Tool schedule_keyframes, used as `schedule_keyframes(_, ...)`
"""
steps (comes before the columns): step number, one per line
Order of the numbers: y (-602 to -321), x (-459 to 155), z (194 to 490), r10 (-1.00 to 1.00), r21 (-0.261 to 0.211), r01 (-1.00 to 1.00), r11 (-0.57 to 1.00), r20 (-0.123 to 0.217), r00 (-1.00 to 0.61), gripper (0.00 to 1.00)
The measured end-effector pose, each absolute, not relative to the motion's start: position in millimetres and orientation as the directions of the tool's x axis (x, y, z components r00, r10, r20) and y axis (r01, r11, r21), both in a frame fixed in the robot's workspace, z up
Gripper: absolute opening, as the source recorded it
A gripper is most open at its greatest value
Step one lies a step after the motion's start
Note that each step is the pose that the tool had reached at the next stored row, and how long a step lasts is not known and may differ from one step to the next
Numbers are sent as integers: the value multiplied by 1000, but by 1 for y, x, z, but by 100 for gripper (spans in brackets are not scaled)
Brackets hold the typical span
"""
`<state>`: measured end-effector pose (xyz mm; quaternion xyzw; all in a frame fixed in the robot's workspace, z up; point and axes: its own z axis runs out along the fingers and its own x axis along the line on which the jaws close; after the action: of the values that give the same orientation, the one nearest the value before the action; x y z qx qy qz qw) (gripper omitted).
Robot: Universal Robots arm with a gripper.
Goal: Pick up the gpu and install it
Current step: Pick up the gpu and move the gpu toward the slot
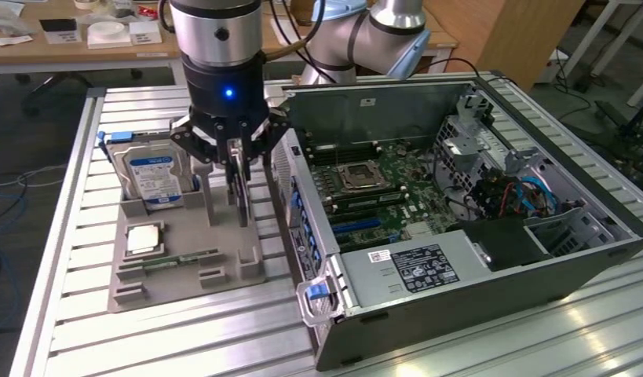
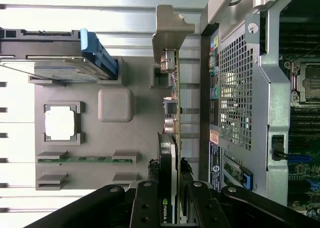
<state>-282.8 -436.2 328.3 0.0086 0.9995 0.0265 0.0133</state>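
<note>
My tool [image 1: 237, 161] is clamped across the gpu [image 1: 240, 196], which hangs clear of the grey fixture [image 1: 174, 275] beside the open computer case [image 1: 531, 259]. Judged: upright slotting offered both faces for gripping.

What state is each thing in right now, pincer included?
Pincer: closed on the graphics card.
Graphics card: held upright, clear of the gray holder.
Hard drive: standing upright in the holder.
Processor: lying flat in its recess.
Memory stick: lying in its slot on the holder.
Computer case: on its side, side panel off, inside exposed.
</note>
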Motion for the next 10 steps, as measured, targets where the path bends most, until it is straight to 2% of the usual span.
schedule_keyframes(10, -436, -281, 339, 18, 53, 16, 998, -26, -999, 27)
